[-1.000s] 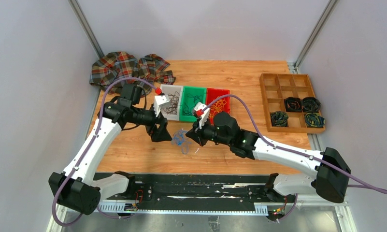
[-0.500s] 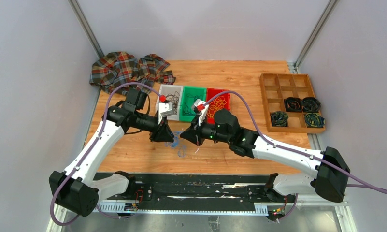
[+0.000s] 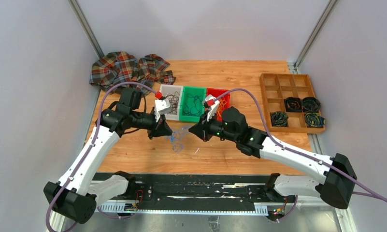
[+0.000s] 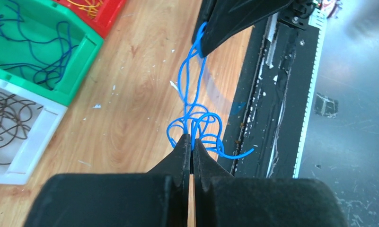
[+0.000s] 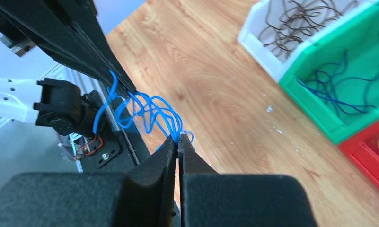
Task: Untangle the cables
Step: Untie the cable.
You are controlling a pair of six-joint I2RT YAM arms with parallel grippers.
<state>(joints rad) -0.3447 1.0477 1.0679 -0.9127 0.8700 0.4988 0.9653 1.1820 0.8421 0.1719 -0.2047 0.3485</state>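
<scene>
Left gripper (image 4: 191,142), spread wide a second ago, is now pinching the blue cables (image 4: 195,116), its jaws pressing tight together. Right gripper (image 5: 179,140) is clamping the same blue loops, tips meeting. Clump is hanging strung between the two grippers over the middle of the table (image 3: 215,154), just on the near side of the row of bins. White bin (image 4: 33,146) is holding dark wires, green bin (image 4: 81,66) blue ones, red bin (image 4: 107,21) yellow-orange ones. Wooden tray (image 3: 273,83) is sitting by the right edge. Plaid cloth (image 3: 123,67) is lying at the far left corner.
</scene>
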